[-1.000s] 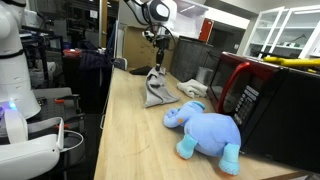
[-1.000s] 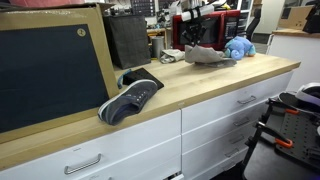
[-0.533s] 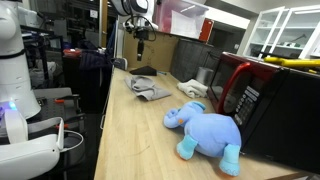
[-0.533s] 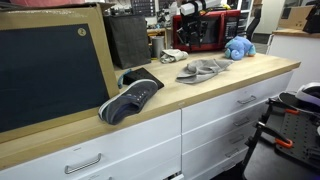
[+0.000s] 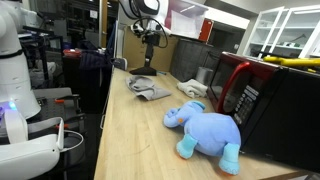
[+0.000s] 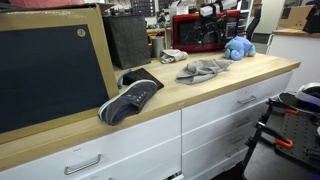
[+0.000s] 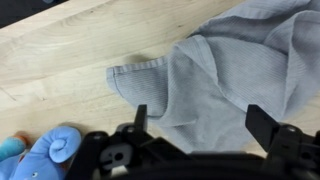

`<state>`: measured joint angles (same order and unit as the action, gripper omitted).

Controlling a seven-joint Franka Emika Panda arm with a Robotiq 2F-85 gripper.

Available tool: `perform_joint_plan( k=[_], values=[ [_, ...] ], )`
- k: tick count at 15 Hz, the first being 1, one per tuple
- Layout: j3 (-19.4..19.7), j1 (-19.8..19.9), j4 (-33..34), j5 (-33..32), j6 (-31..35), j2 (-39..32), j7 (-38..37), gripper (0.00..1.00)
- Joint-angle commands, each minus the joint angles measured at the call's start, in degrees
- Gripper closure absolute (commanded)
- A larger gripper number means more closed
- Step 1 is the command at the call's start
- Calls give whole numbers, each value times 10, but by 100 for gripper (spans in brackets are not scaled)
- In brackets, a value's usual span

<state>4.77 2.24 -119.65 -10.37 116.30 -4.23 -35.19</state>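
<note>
1. Gripper (image 7: 198, 116) hangs wide open and empty above the grey cloth (image 7: 235, 60).
2. Grey cloth lies crumpled on the wooden counter (image 7: 50, 60); the letting-go step looks done.
3. Toy elephant (image 7: 40, 150) sits near; a regrasp would need me dropping straight onto a fold.

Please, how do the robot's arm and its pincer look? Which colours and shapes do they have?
The arm is white, with rounded segments and dark joints. The pincer is black: two flat, narrow fingers on a broad black body, which carries a pale round mark in the wrist view. A black cable loops around the wrist.
</note>
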Motion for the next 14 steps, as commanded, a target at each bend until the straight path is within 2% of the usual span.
perform_joint_plan(
  k=[1, 5, 9, 14],
  values=[
    [1, 5, 7, 13, 20, -47, 24, 0],
    [-18, -17, 18, 71, 28, -77, 1, 0],
    [-30, -37, 56, 130, 37, -95, -31, 0],
    [-22, -57, 73, 98, 102, -131, -73, 0]
  ],
)
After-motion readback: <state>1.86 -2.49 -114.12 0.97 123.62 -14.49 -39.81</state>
